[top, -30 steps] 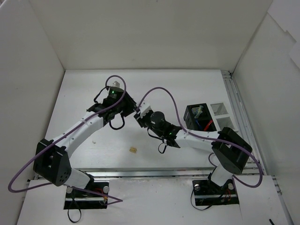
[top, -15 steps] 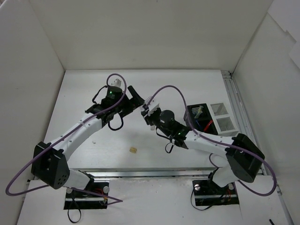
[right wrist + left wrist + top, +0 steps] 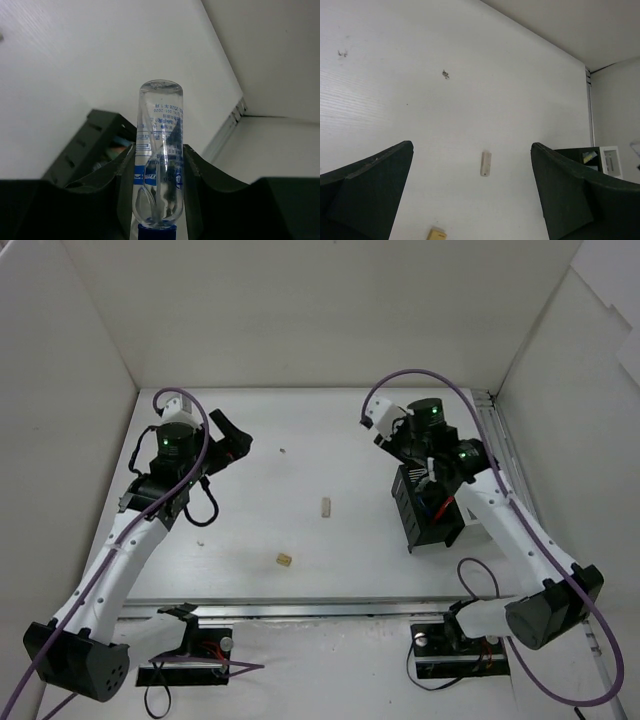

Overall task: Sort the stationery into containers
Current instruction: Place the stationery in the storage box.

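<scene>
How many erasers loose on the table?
2: a pale eraser mid-table, a yellow eraser nearer the front edge. A speck farther back and another at left are too small to identify.

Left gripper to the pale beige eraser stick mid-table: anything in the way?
Nothing visible. The open left gripper faces the pale beige eraser stick, with only white tabletop between them.
</scene>
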